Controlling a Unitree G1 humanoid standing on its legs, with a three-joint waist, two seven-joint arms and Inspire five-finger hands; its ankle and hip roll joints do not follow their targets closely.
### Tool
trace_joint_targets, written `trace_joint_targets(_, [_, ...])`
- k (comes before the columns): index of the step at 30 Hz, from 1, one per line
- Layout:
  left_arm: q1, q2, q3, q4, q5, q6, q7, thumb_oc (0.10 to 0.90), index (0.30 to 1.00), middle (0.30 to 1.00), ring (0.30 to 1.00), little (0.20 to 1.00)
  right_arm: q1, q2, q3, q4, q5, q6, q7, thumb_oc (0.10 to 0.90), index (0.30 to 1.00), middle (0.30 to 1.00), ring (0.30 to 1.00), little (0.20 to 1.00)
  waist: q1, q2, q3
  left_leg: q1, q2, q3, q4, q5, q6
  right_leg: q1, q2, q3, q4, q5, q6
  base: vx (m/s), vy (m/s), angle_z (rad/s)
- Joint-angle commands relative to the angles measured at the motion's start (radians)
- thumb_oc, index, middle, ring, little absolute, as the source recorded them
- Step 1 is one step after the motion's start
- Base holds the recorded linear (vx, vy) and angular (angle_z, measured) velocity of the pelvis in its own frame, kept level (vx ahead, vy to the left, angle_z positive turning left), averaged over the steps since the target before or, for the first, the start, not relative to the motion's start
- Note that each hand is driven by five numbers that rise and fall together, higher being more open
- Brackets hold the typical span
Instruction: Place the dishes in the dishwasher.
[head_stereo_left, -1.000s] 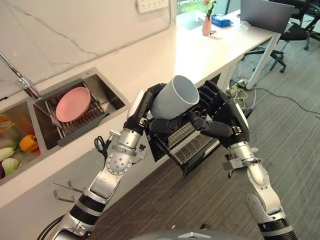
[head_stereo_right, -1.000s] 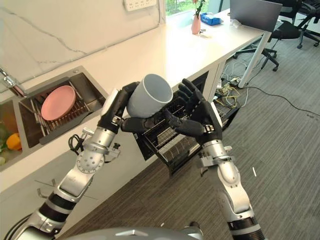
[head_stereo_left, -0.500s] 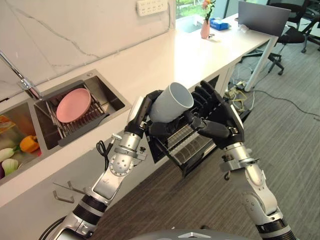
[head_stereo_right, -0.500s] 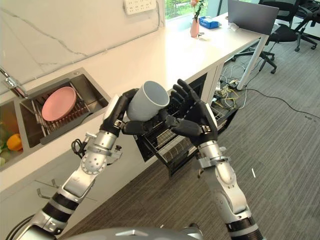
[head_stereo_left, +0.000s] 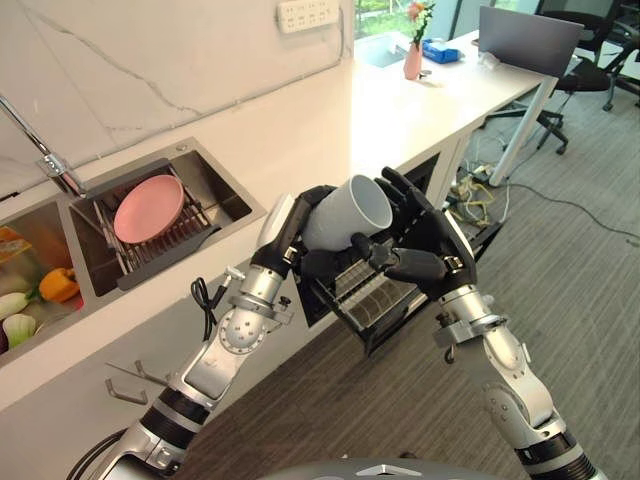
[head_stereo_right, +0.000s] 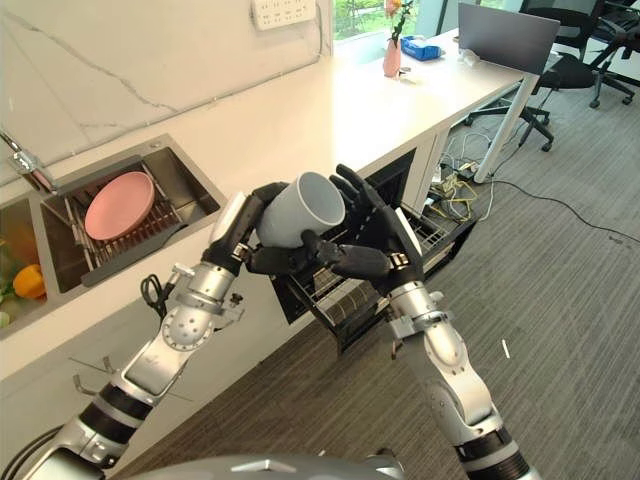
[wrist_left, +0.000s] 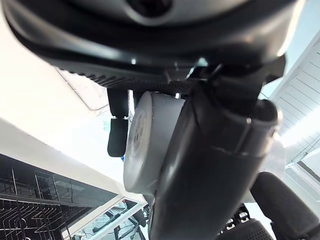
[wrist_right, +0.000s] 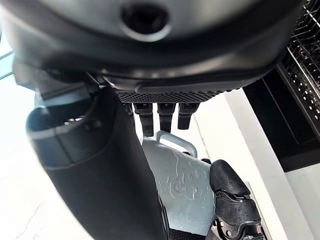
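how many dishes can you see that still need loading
2. A grey mug held by the left hand above the open dishwasher rack, with the right hand at it, and a pink plate in the sink rack. Others may be hidden.

A kitchen corner inside an office: a white surface (head_stereo_left: 330, 120) carries a steel sink (head_stereo_left: 215, 195) with a faucet (head_stereo_left: 45, 160), above an open dishwasher rack (head_stereo_left: 375, 300); further along stand a laptop (head_stereo_left: 530, 35) and office chairs (head_stereo_left: 590, 65).
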Motion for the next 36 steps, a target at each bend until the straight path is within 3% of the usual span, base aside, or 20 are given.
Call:
trace_joint_targets(1, [-0.243,0.035,-0.164,-0.048,0.148,-0.150,-0.094,0.400,0.300,0.300,0.300,0.300,-0.170,0.040,0.027,-0.125,-0.027,-0.099,0.067,0.800,0.900,0.900,0.900,0.900,-0.006,-0.029,-0.051,0.032,0.021,-0.012,0.006,-0.017,-0.038,-0.038,-0.002,0.023,0.016,0.045,0.046,0.00,0.007,0.05])
trace_joint_targets(9, [-0.318,0.116,-0.271,-0.087,0.263,-0.203,-0.139,0.400,0.300,0.300,0.300,0.300,-0.179,-0.028,0.025,-0.117,-0.106,-0.099,0.065,0.800,0.900,0.900,0.900,0.900,-0.016,-0.023,-0.057,0.032,0.017,-0.011,0.006,-0.021,-0.040,-0.039,-0.003,0.022,0.017,0.042,0.049,0.00,0.006,0.05])
trace_joint_targets(14, [-0.323,0.111,-0.294,-0.081,0.272,-0.211,-0.143,0.400,0.300,0.300,0.300,0.300,-0.188,-0.037,0.029,-0.107,-0.136,-0.099,0.056,0.800,0.900,0.900,0.900,0.900,-0.017,-0.021,-0.057,0.032,0.017,-0.012,0.006,-0.020,-0.041,-0.037,-0.002,0.019,0.018,0.042,0.049,0.00,0.000,0.00])
trace_joint_targets(18, [-0.391,0.058,-0.290,-0.097,0.237,-0.204,-0.118,0.400,0.300,0.300,0.300,0.300,-0.201,-0.030,0.046,-0.094,-0.136,-0.107,0.045,0.800,0.900,0.900,0.900,0.900,-0.019,-0.023,-0.056,0.031,0.018,-0.019,0.006,-0.018,-0.039,-0.035,-0.005,0.011,0.019,0.043,0.048,0.00,-0.003,0.01])
trace_joint_targets(19, [-0.403,0.052,-0.297,-0.106,0.232,-0.205,-0.137,0.400,0.300,0.300,0.300,0.300,-0.200,-0.033,0.044,-0.100,-0.156,-0.100,0.049,0.620,0.629,0.629,0.629,0.629,-0.020,-0.022,-0.057,0.031,0.017,-0.020,0.006,-0.019,-0.039,-0.033,-0.004,0.011,0.018,0.042,0.048,0.01,-0.004,0.05])
trace_joint_targets(20, [-0.404,0.054,-0.300,-0.122,0.231,-0.209,-0.150,0.400,0.300,0.300,0.300,0.300,-0.193,-0.026,0.034,-0.106,-0.190,-0.102,0.038,0.400,0.300,0.300,0.300,0.300,-0.018,-0.020,-0.058,0.031,0.017,-0.023,0.006,-0.020,-0.038,-0.031,-0.004,0.010,0.018,0.041,0.047,0.01,0.000,0.05])
trace_joint_targets(30, [-0.357,0.063,-0.259,-0.166,0.204,-0.207,-0.135,0.400,0.300,0.300,0.300,0.300,-0.134,0.030,-0.007,-0.107,-0.239,-0.133,-0.020,0.400,0.300,0.300,0.300,0.300,-0.012,-0.020,-0.056,0.034,0.020,-0.030,0.006,-0.020,-0.037,-0.023,-0.001,0.003,0.017,0.037,0.045,0.00,0.000,0.02])
trace_joint_targets(31, [-0.346,0.064,-0.249,-0.166,0.203,-0.205,-0.128,0.579,0.568,0.568,0.568,0.568,-0.128,0.037,-0.014,-0.106,-0.237,-0.137,-0.026,0.400,0.300,0.300,0.300,0.300,-0.010,-0.020,-0.055,0.033,0.020,-0.030,0.006,-0.020,-0.037,-0.022,-0.001,0.002,0.017,0.037,0.045,0.00,-0.004,0.05])
trace_joint_targets(32, [-0.332,0.064,-0.236,-0.162,0.198,-0.202,-0.119,0.800,0.900,0.900,0.900,0.900,-0.118,0.044,-0.022,-0.107,-0.238,-0.144,-0.037,0.400,0.300,0.300,0.300,0.300,-0.009,-0.021,-0.053,0.033,0.020,-0.032,0.006,-0.020,-0.037,-0.022,0.000,0.002,0.017,0.037,0.044,0.01,-0.004,0.06])
trace_joint_targets(36, [-0.254,0.071,-0.195,-0.143,0.193,-0.184,-0.097,0.800,0.900,0.900,0.900,0.900,-0.087,0.062,-0.055,-0.110,-0.230,-0.152,-0.061,0.400,0.300,0.300,0.300,0.300,-0.003,-0.022,-0.050,0.030,0.022,-0.036,0.006,-0.017,-0.038,-0.020,0.001,-0.003,0.017,0.035,0.042,0.00,-0.002,0.03])
